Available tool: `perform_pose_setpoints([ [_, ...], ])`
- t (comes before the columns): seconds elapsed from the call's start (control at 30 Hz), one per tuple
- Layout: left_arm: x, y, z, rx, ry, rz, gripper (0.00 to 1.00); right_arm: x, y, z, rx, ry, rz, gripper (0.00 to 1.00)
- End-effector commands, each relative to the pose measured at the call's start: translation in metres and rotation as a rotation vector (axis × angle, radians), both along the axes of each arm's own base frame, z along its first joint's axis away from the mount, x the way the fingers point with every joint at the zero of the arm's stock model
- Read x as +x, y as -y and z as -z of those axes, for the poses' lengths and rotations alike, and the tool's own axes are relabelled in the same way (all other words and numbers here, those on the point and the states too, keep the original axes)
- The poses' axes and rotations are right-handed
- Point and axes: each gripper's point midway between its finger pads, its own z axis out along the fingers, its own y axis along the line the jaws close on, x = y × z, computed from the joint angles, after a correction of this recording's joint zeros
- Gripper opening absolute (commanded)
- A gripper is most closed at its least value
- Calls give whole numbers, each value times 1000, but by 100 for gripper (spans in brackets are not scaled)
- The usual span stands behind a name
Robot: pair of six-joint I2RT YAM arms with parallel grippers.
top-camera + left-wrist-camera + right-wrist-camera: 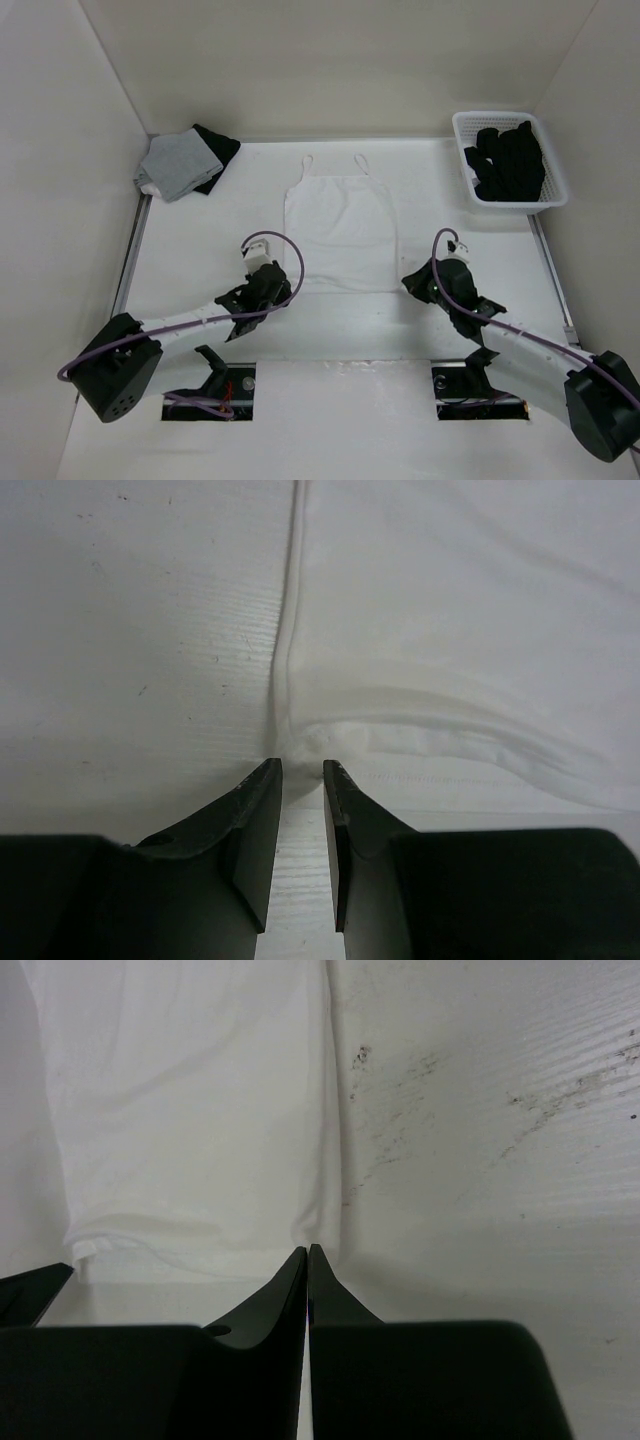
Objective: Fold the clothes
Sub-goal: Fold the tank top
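The white garment (340,225) lies flat in the middle of the frame on the tabletop (180,260), its two thin straps toward the top; the left pincer (268,287) sits at its lower left corner, the right pincer (410,281) just off its lower right corner; in the left wrist view the left pincer (302,772) stands partly open, a narrow strip of tabletop showing between the fingers, and the puckered corner of the white garment (450,630) lies right at the tips; in the right wrist view the right pincer (308,1252) is pressed closed at the garment's edge, and whether any hem is pinched I cannot tell; upper left lies a grey garment (175,165) on a black garment (222,146); upper right a white basket (518,207) holds black clothing (505,160)
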Motion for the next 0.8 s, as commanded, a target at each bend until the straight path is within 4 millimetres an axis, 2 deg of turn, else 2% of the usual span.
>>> perform_pose_setpoints([
  [0.0,16,12,-19,-59,53,-8,22,1,-6,-5,20,27,-5,4],
  [0.13,16,7,-10,-46,34,-23,20,-2,-9,-3,24,22,-10,4],
  [0.3,15,3,-4,-37,18,-34,9,-4,-10,-2,30,24,-12,4],
  [0.63,1,-10,-52,-199,118,-56,5,-10,-4,-8,64,24,17,1],
  [0.77,-4,-18,-52,-250,124,-61,5,-17,3,-8,75,-7,50,0],
])
